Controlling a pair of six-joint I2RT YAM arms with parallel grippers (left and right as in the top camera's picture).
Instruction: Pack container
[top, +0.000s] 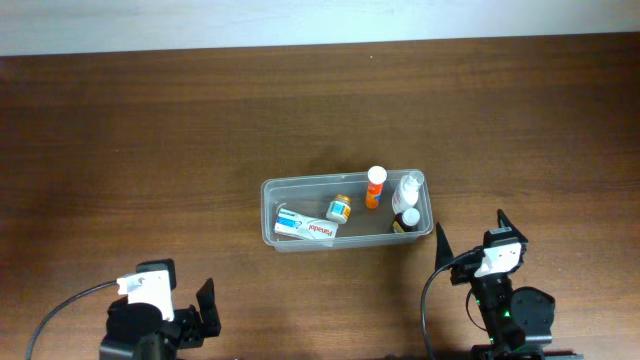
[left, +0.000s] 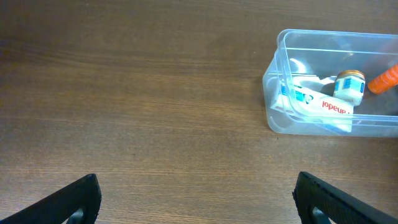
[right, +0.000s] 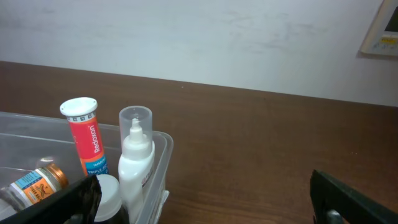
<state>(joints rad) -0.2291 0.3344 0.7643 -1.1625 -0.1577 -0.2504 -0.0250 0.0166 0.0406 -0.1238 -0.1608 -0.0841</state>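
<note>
The clear plastic container (top: 270, 215) sits mid-table. In it are a white Panadol box (top: 306, 229), a small amber jar (top: 338, 208), an upright orange tube (top: 375, 187), a white spray bottle (top: 408, 189) and a dark bottle with a white cap (top: 406, 222). My left gripper (top: 195, 312) is open and empty at the front left; its wrist view shows the container (left: 280, 106) to the far right. My right gripper (top: 470, 240) is open and empty just right of the container; its wrist view shows the orange tube (right: 84, 138) and spray bottle (right: 135, 165) close by.
The brown wooden table (top: 150, 150) extends all round the container. A pale wall (right: 199, 37) runs along the far edge, with a small panel (right: 380, 31) on it at the upper right.
</note>
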